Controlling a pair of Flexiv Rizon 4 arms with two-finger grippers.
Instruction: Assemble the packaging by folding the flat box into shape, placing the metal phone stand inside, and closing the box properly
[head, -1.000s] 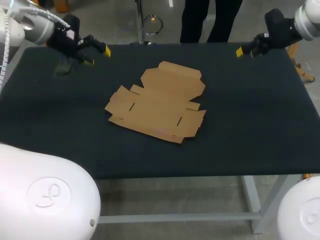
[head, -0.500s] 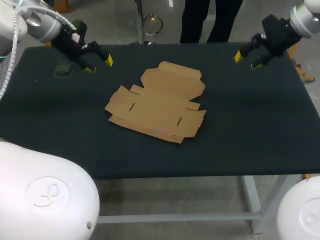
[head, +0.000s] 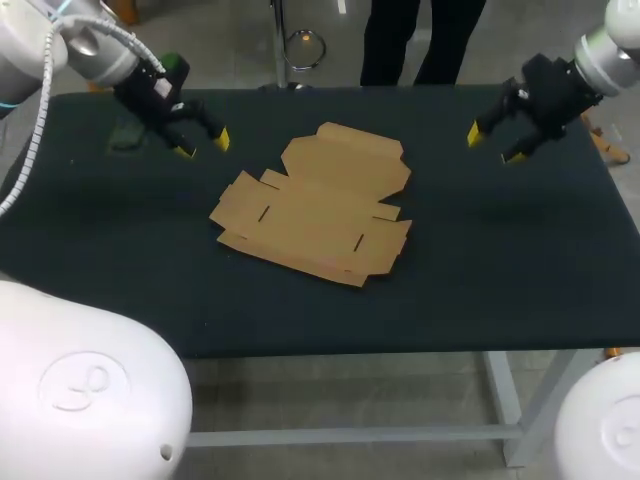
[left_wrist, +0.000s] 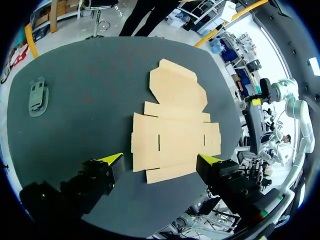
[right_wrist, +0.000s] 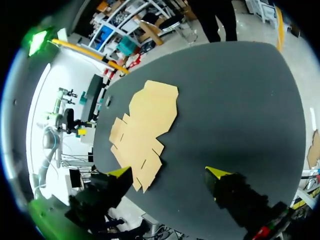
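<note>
Both of my claws have come in from the far corners of the table since a second ago, sliding down the frame toward the middle, while the cardboard has not stirred. My left gripper (head: 203, 145) now hangs in the upper left of the head view, just off the cardboard's upper-left flaps, its yellow-tipped fingers spread wide with nothing between them. My right gripper (head: 494, 146) hangs in the upper right, well apart from the cardboard, fingers likewise parted and bare.

The flat box (head: 315, 205) lies unfolded on the dark table (head: 500, 260), at the centre of the head view and a little above the middle, turned slightly askew. It is plain brown card, cut into a wide body with small side flaps, two short slits in the main panel, and a larger lid panel with a tuck flap pointing toward the top of the frame. From my left wrist it (left_wrist: 175, 127) spreads out ahead of the open fingers; from my right wrist it (right_wrist: 145, 125) lies ahead and off toward one finger.

The metal phone stand (head: 125, 135) is a dull grey-green piece lying flat at the upper left, beside my left arm and well apart from the box. My left wrist view shows it (left_wrist: 37, 96) alone on the cloth.
</note>
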